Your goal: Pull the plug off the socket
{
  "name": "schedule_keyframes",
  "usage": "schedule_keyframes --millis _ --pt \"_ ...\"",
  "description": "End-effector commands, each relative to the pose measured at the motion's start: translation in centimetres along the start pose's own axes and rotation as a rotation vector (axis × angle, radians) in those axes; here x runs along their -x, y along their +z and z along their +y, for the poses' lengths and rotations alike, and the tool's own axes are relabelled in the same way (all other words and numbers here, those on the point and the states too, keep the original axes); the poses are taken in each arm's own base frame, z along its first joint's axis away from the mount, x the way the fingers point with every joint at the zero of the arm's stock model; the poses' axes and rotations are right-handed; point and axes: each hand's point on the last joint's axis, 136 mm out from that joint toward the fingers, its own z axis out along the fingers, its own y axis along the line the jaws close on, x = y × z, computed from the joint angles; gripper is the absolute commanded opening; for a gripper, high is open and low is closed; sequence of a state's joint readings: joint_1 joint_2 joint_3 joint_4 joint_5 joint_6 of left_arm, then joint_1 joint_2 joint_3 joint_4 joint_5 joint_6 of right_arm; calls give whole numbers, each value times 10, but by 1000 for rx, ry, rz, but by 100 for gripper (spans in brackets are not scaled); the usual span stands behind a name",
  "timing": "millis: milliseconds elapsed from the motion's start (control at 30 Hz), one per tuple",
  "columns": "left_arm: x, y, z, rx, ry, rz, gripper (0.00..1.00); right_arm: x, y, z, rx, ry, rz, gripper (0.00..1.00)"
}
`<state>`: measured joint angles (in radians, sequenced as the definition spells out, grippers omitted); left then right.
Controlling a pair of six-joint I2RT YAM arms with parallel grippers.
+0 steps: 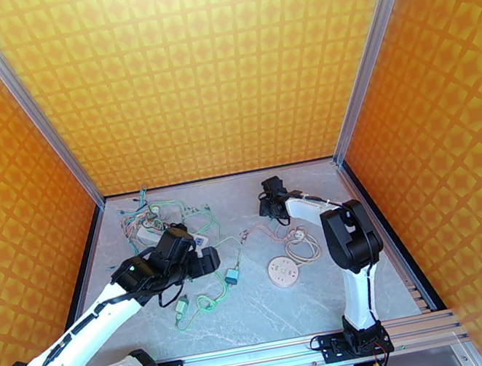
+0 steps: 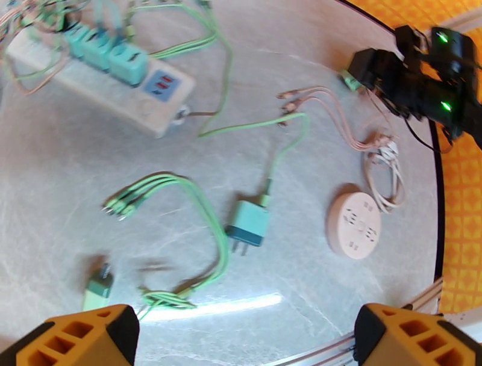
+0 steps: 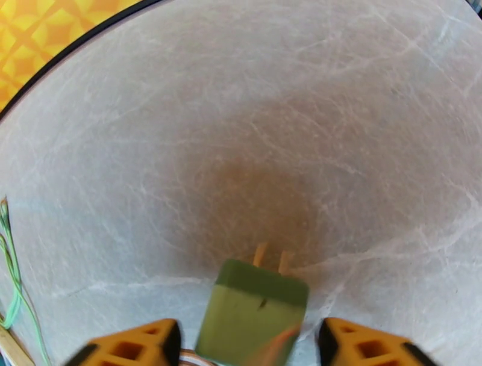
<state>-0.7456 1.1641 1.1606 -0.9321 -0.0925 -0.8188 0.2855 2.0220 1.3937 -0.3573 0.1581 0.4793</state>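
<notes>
A green plug (image 3: 253,313) with two bare prongs lies between my right gripper's (image 3: 250,352) orange fingers (image 3: 129,349), with a narrow gap on each side. The jaws stand open, low over the table at the back right (image 1: 268,205). A pink cable leaves the plug's rear. The round pink socket (image 1: 283,272) lies flat on the table with nothing plugged in, also in the left wrist view (image 2: 354,224). My left gripper (image 2: 241,343) hangs wide open above the table's middle (image 1: 206,259), holding nothing.
A white power strip (image 2: 102,90) with several teal plugs in it lies at the back left. A loose teal plug (image 2: 247,223), a small green plug (image 2: 96,292) and tangled green cables (image 2: 199,204) lie mid-table. Coiled pink cable (image 2: 385,174) lies by the round socket.
</notes>
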Motion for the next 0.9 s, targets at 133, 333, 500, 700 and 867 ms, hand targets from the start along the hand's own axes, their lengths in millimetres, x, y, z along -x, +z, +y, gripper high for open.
schedule_keyframes --millis 133,333,500,700,867 --pt "18 8 24 69 -12 -46 99 8 -54 5 82 -5 -36 84" --pt "53 31 52 142 -79 -78 99 -2 -109 10 197 49 -37 99" --pt "85 69 82 235 -193 -43 94 -15 -159 11 264 84 -63 98" --pt "109 123 89 317 -251 39 69 -36 -199 0 255 103 -78 98" --pt "117 159 91 364 -298 82 60 -49 -222 -12 251 133 -106 99"
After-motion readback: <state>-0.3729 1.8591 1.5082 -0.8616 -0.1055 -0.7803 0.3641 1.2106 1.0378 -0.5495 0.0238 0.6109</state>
